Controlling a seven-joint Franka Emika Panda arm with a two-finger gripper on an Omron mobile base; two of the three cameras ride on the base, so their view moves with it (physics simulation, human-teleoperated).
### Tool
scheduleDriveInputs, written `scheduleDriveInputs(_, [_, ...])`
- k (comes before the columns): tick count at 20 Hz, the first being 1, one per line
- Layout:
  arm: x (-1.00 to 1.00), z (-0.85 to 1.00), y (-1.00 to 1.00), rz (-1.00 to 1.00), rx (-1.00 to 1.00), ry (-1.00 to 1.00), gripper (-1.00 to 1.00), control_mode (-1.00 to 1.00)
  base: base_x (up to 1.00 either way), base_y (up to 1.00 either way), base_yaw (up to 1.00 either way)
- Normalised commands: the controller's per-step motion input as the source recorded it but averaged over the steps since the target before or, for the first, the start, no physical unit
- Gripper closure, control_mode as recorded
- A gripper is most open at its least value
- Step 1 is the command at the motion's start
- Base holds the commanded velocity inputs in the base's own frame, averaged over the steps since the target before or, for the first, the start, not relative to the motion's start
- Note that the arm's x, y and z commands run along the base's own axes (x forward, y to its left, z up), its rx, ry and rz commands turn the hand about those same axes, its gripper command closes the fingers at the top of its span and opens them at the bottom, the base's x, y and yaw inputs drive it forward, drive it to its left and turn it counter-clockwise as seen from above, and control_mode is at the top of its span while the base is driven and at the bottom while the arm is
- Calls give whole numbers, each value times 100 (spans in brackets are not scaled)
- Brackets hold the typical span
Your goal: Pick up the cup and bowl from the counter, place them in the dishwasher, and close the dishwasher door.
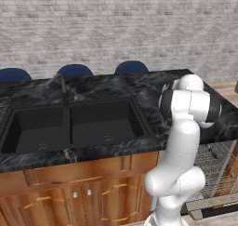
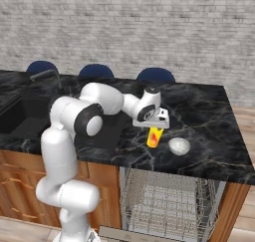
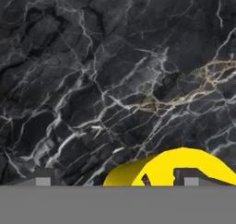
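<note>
Gripper (image 2: 155,128) is held jaws apart directly over yellow cup (image 2: 155,137), positioned for a grasp; nothing clamped yet. Cup stands on counter (image 2: 209,116), bowl (image 2: 179,146) just right; dishwasher (image 2: 167,203) is left open below for loading.

Two rear base views sharing counter (image 2: 209,111); hand view close above.

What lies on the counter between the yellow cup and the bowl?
Nothing: bare black counter separates the yellow cup from the bowl, seen in the right base view.
</note>
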Motion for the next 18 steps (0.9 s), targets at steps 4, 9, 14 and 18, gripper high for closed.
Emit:
scheduleDriveInputs(4, [24,-22,-3,0,1,2,100,-100,0,0,0])
scheduleDriveInputs(9, [0,-3,1,0,0,0,100,-100,0,0,0])
scheduleDriveInputs(14, [-21,0,29,0,0,-7,100,-100,0,0,0])
scheduleDriveInputs(18, [-60,1,30,0,0,-19,100,-100,0,0,0])
